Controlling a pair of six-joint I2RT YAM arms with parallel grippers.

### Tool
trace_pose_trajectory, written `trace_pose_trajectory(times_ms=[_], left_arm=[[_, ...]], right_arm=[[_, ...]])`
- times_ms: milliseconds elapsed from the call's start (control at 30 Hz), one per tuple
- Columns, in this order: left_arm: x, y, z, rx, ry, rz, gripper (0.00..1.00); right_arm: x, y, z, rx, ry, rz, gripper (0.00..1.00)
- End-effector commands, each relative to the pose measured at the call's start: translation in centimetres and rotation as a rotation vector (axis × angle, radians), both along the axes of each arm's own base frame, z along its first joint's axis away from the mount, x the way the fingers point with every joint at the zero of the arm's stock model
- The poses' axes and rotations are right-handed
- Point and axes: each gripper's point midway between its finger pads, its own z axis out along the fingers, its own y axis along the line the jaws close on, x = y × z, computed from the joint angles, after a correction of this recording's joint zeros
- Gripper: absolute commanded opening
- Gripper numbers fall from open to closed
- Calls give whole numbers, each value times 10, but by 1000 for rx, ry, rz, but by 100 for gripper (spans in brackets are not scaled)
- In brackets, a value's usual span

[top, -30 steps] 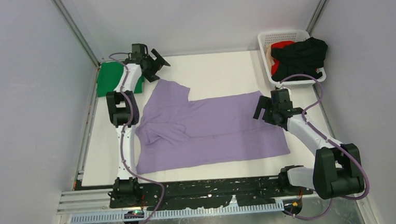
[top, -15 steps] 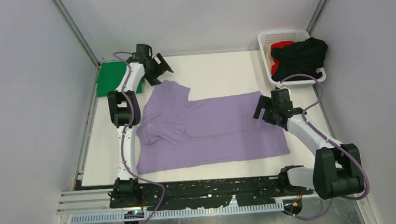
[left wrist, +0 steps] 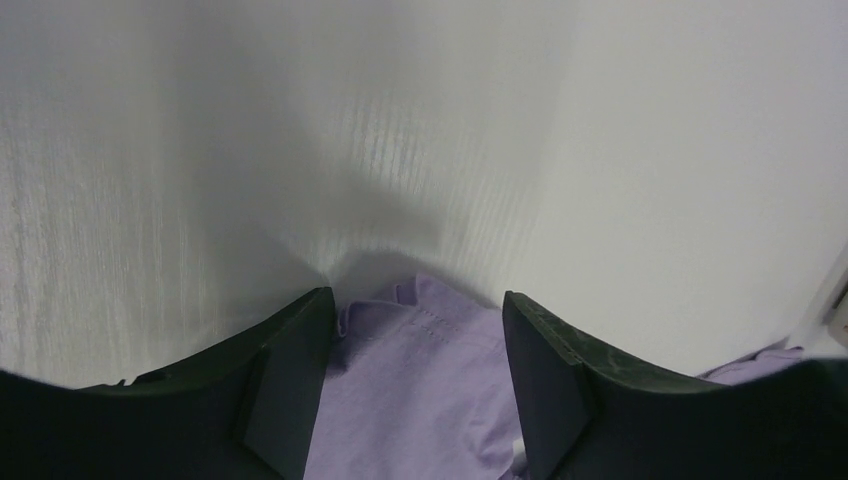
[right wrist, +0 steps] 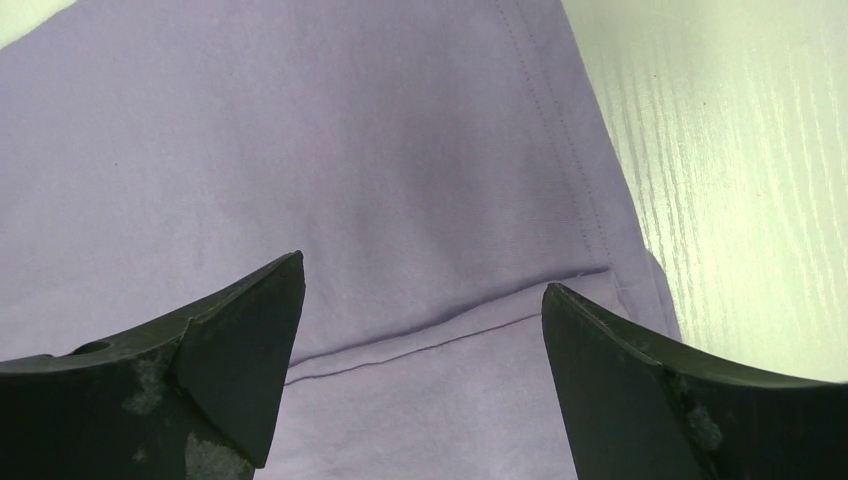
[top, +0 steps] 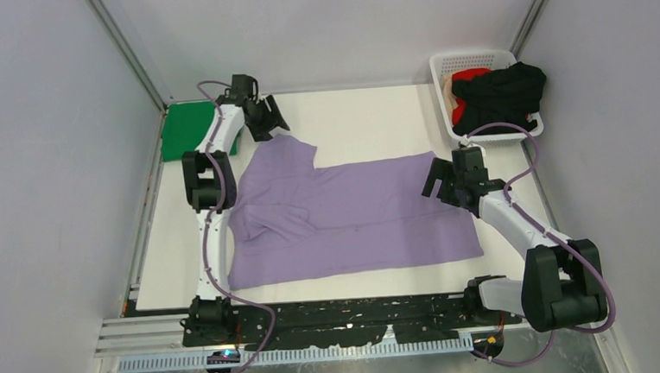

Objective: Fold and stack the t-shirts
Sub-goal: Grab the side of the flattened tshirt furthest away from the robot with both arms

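Observation:
A lavender-purple t-shirt (top: 345, 207) lies spread on the white table (top: 357, 120), its left part rumpled. My left gripper (top: 273, 126) is open at the shirt's far-left sleeve; in the left wrist view the sleeve corner (left wrist: 420, 350) sits between the open fingers (left wrist: 290, 380). My right gripper (top: 439, 180) is open over the shirt's right hem (right wrist: 440, 335), which shows in the right wrist view to the right of the fingertips. A folded green t-shirt (top: 186, 130) lies at the far left. Black (top: 507, 93) and red (top: 469, 76) shirts sit in the basket.
A white perforated basket (top: 474, 58) stands at the far right corner. Grey walls close in the table on three sides. Both arm bases stand on the black rail at the near edge.
My left gripper has moved a little toward the purple shirt's far-left sleeve. The right arm has not moved.

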Motion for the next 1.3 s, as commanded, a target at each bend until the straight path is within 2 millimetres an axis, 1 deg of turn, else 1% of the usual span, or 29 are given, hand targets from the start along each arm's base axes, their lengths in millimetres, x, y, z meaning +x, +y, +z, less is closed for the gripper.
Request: trace_pose_trajectory(times_ms=[0, 67, 100, 167, 200, 233, 267, 367, 400, 600, 667, 700, 733, 767, 800, 867, 967, 1100, 1267], left_arm=[[-13, -9, 13, -8, 4, -72, 60], [-14, -10, 14, -5, 3, -75, 58], [-15, -11, 14, -3, 4, -76, 55], [-16, -12, 13, 2, 4, -79, 45], [-16, -13, 13, 1, 1, -81, 32], [-18, -14, 12, -3, 4, -84, 14], [-18, -14, 13, -4, 3, -85, 4], [-19, -14, 12, -6, 1, -84, 3], [-19, -14, 13, -6, -1, -86, 0], [-20, -11, 13, 7, 6, -72, 0], [-22, -11, 17, 5, -16, -82, 0], [-17, -13, 25, -6, -65, -88, 0], [-19, -14, 33, -20, -96, -88, 0], [-16, -16, 42, -33, -133, -87, 0], [-16, -15, 60, -39, -174, -85, 0], [-20, -13, 78, -25, -209, -88, 0], [-31, -10, 96, -7, -231, -105, 0], [-53, -6, 94, 4, -221, -114, 0], [-85, -11, 96, -16, -220, -150, 0]], right_arm=[[12, 1, 12, 15, -59, -7, 95], [12, 1, 12, 16, -58, -6, 95], [12, 1, 12, 16, -57, -6, 95], [11, 1, 10, 17, -54, -7, 96], [11, 1, 10, 17, -53, -9, 95], [12, 1, 11, 18, -55, -8, 95], [12, 0, 11, 18, -55, -10, 95], [12, 1, 11, 20, -57, -9, 96], [12, 1, 11, 22, -56, -9, 95], [12, 1, 12, 24, -57, -9, 95], [12, 1, 13, 22, -61, -8, 95], [12, 0, 14, 20, -63, -7, 95], [12, 0, 15, 17, -67, -8, 95], [12, -1, 15, 14, -65, -9, 95], [12, -1, 17, 12, -69, -9, 95], [11, -2, 18, 10, -72, -14, 96], [11, -3, 21, 11, -83, -20, 95], [10, -3, 22, 13, -86, -23, 96], [11, -1, 23, 17, -89, -18, 96]])
